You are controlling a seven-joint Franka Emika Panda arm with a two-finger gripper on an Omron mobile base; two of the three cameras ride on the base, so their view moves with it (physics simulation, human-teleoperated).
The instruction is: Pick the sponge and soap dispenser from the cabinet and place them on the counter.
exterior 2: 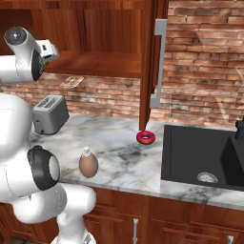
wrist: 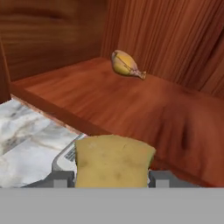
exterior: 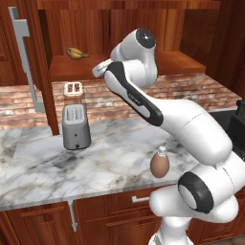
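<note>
The yellow sponge (wrist: 113, 159) sits between my two finger tips in the hand view, and my gripper (wrist: 109, 180) is shut on it. The hand (exterior: 101, 70) is at the front edge of the open cabinet's wooden shelf (exterior: 182, 62), above the toaster; from the right it shows as a white hand (exterior 2: 48, 50) by the shelf (exterior 2: 105, 64). The tan soap dispenser (exterior: 159, 164) stands upright on the marble counter (exterior: 110, 153) near its front edge, close to my base; in the right base view the dispenser (exterior 2: 88, 163) stands on the counter (exterior 2: 119, 143).
A banana (exterior: 76, 53) lies at the back left of the shelf, seen ahead as the banana (wrist: 127, 64). A grey toaster (exterior: 75, 125) stands under the cabinet. A red doughnut (exterior 2: 145, 137) lies beside the black sink (exterior 2: 200, 157). Open cabinet doors (exterior: 28, 57) (exterior 2: 155, 62) hang on both sides.
</note>
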